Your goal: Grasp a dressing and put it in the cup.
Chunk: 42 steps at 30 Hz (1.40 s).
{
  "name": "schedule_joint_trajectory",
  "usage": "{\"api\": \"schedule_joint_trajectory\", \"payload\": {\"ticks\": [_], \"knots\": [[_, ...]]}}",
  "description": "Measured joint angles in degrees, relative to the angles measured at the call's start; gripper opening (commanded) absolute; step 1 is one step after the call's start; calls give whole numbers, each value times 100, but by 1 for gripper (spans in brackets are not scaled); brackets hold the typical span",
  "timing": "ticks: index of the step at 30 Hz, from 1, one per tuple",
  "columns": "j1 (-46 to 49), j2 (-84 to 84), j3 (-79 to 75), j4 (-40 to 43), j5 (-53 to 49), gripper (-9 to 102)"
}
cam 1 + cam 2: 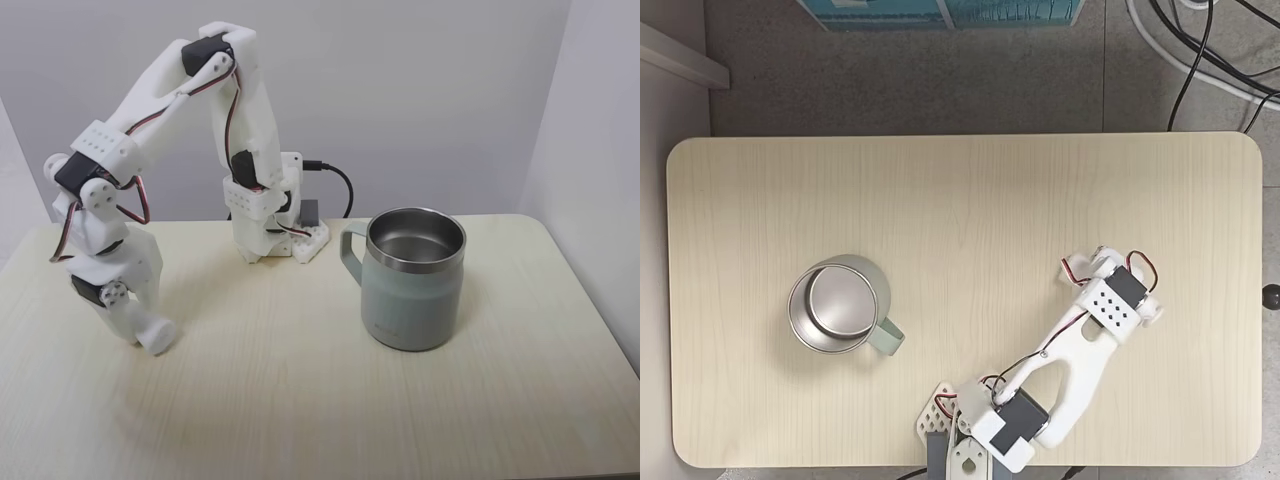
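The dressing (158, 337) is a small white roll lying low on the table at the left of a fixed view, its round end facing the camera. My gripper (140, 325) points down over it with the white fingers closed against the roll, which pokes out at their lower right. From above in the other fixed view, the gripper (1087, 272) sits right of centre and hides the dressing beneath it. The cup (415, 290), a pale green mug with a steel rim and steel inside, stands upright and well apart from the gripper, with its handle towards the arm's base. Seen from above, the cup (876, 290) holds nothing.
The arm's base (275, 230) is fixed at the table's back edge, with a black cable (340, 185) running off behind it. The light wood table (300, 410) has bare room between gripper and cup. Cables (1200, 50) and a teal box (940, 10) lie on the floor beyond the table.
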Motion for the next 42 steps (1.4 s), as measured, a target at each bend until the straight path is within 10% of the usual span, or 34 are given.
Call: {"api": "schedule_joint_trajectory", "payload": {"ticks": [23,42], "knots": [[-738,-2188,2628,3129,571,0],[-5493,-4860,2268,3261,817,0]]}}
